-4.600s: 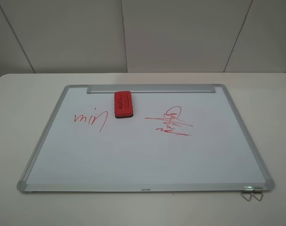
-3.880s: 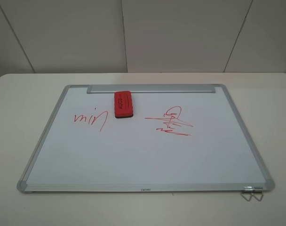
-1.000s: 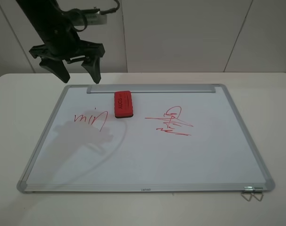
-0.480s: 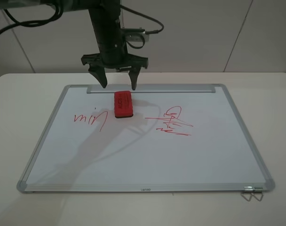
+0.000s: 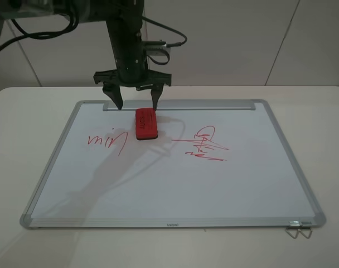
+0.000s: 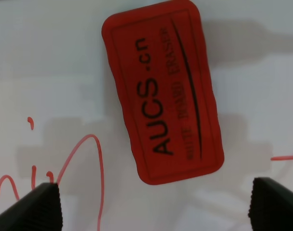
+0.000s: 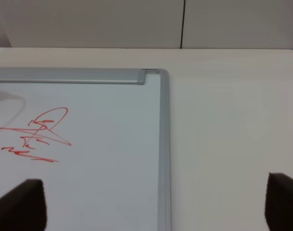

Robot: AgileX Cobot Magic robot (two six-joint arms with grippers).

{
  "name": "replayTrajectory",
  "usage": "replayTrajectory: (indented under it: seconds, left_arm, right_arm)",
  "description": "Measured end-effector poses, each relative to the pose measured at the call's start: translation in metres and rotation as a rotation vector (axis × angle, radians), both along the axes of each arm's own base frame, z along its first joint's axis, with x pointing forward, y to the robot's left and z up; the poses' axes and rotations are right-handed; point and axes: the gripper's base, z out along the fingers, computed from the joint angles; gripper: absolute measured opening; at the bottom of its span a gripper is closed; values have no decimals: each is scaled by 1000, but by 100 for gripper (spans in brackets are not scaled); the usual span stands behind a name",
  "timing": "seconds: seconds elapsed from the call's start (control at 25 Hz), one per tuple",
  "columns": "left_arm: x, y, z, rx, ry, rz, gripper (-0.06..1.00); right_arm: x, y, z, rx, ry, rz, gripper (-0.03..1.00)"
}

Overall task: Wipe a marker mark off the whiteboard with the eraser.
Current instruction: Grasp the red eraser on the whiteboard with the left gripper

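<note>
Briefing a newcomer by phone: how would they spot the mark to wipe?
On the silver-framed whiteboard, find the small red rectangular eraser. Left of it in the high view is a thin red cursive scribble reading "min", unlike the denser stroke-crossed scribble.

left end effector (image 5: 137, 106): pointing straight down, jaws wide apart | right end effector (image 7: 151, 204): jaws wide apart

A pale off-white table (image 5: 19, 111) fills the lower part of the frame. Its far edge meets a wall (image 5: 225, 39) of light grey panels across the top. Thin dark seams (image 5: 282, 42) divide the panels, slanting at upper left and upper right. The light looks soft and even, probably from overhead.
</note>
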Motion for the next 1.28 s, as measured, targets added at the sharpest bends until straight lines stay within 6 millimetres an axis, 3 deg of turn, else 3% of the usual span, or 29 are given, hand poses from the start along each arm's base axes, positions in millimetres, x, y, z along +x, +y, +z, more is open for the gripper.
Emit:
replayTrajectory:
  seconds: [0.36, 0.76, 1.28]
  left_arm:
    - [8, -4, -29, -14, -3, 32, 77]
    - [12, -7, -35, -45, -31, 100, 77]
    - [14, -8, -61, -24, -6, 110, 77]
  right_arm:
    - [0, 0, 0, 0, 0, 0, 83]
    - [0, 0, 0, 0, 0, 0, 83]
    - [0, 0, 0, 0, 0, 0, 83]
